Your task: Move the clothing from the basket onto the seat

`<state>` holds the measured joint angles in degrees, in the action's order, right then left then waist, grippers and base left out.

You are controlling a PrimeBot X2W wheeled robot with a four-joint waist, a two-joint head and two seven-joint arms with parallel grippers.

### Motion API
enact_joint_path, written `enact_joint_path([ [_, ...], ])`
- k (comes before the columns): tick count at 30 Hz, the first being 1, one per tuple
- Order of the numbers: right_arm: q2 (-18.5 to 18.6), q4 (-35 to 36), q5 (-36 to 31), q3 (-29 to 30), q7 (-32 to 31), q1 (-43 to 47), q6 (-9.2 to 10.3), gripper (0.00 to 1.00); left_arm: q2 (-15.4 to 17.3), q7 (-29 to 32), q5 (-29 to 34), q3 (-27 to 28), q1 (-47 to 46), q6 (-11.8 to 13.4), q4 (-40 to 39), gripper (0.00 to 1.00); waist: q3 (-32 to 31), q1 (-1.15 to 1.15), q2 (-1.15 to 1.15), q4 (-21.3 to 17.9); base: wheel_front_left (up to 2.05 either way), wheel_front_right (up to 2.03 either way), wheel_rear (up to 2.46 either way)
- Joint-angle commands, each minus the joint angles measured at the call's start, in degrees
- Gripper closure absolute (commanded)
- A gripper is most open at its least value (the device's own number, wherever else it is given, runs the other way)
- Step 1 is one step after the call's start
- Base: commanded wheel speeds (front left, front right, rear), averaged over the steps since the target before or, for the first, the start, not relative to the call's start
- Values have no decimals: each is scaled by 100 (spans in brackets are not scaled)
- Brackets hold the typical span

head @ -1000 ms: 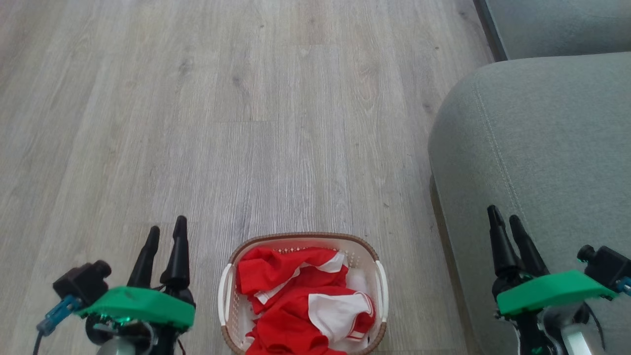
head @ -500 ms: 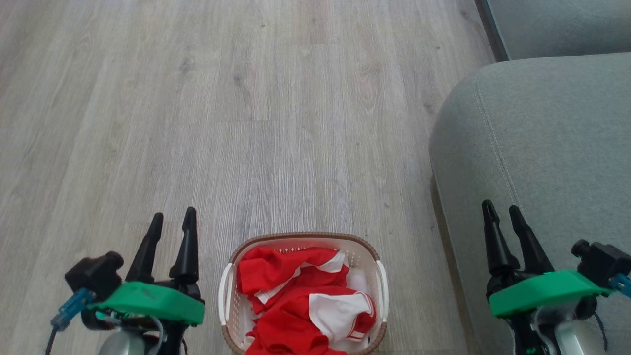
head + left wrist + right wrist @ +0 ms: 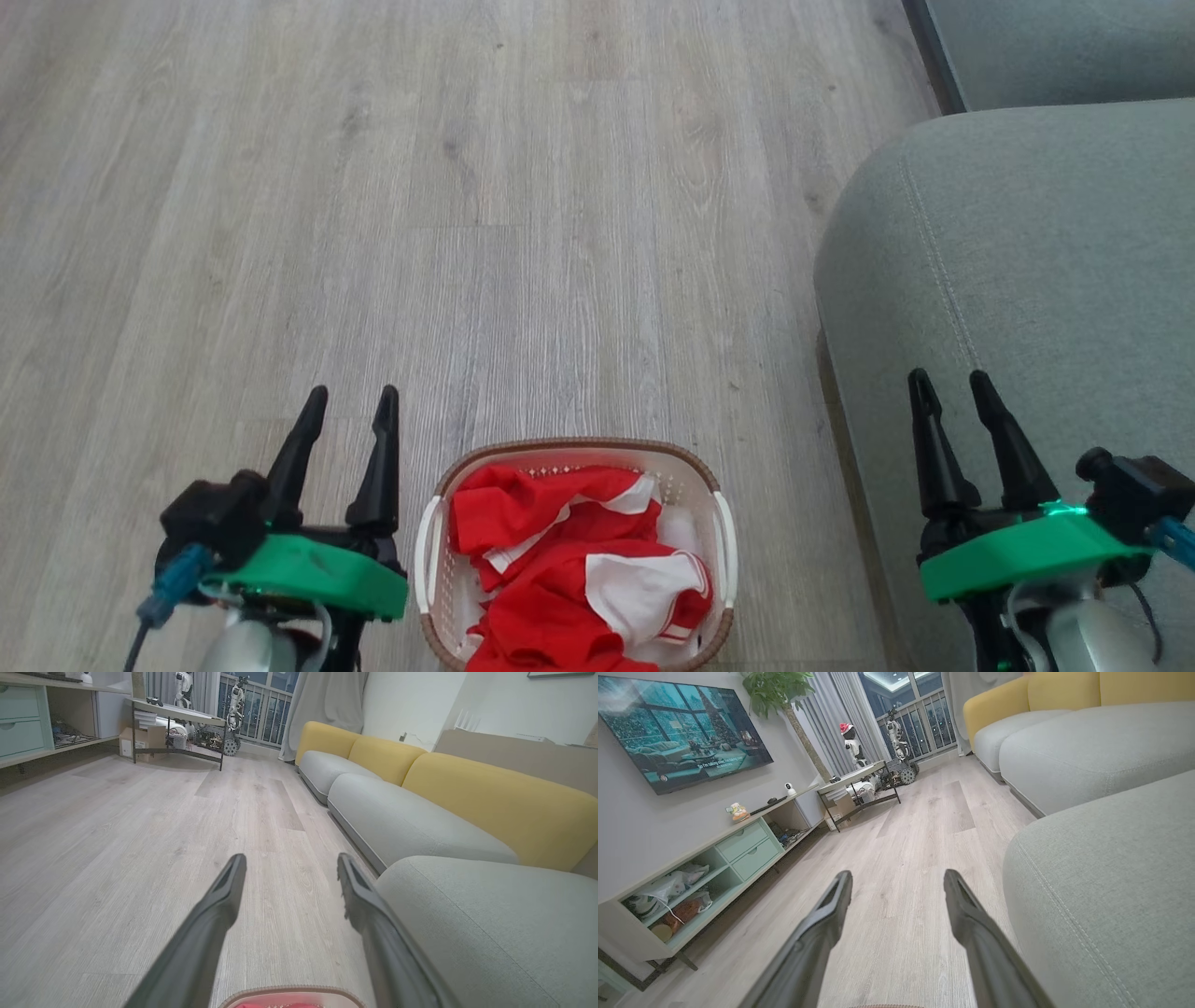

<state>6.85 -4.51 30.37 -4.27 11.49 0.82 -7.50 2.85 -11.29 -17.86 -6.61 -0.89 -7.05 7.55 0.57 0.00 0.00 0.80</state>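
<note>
Grey wood-look plank flooring (image 3: 523, 233) runs under everything. Closest in, at 6 o'clock in the head view, the white laundry basket (image 3: 579, 446) with the brown woven-look rim sits on the floor. The red clothing (image 3: 551, 579) is bunched up inside it, with white panels and a bit of striped trim showing on top. So the clothing is in the basket, not on the seat.

At 7 o'clock the left gripper (image 3: 352, 399) hangs just beside the basket's left handle. Its two dark fingers point toward 12, clearly spread apart with nothing between them. Over at 5 o'clock the right gripper (image 3: 950, 378) sits above the near part of the seat (image 3: 1027, 261), fingers apart too and not holding anything. Each one has a green housing behind the fingers.

The seat itself is the big grey-green sofa cushion at 3 o'clock, with a rounded corner and a stitched seam. A strip of floor lies between it and the basket.

Further back at 1 o'clock is a second grey cushion (image 3: 1055, 47). The left wrist view shows yellow backrests (image 3: 490, 798) behind the cushions and a side table (image 3: 177, 714) out near the window. The right wrist view has a mint-green TV console (image 3: 738, 849) at 9 o'clock, a wall TV (image 3: 682, 732) at 10 and a potted plant (image 3: 784, 690) at 11.
</note>
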Motion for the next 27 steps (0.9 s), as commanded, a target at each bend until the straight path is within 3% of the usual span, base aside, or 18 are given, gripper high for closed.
enact_joint_path([
  [1,97,256,-144,-147,77,-100,1,0,75,-99,170,143,-324,6,-237,0,4,0,0,2,0,0,0],
  [17,147,415,-1046,-294,348,-74,1,0,68,-367,1286,35,-366,-10,-408,0,17,0,0,20,0,0,0],
  [27,114,359,-1076,-274,351,-73,1,0,56,-371,1293,53,-369,-17,-384,0,14,0,0,14,0,0,0],
])
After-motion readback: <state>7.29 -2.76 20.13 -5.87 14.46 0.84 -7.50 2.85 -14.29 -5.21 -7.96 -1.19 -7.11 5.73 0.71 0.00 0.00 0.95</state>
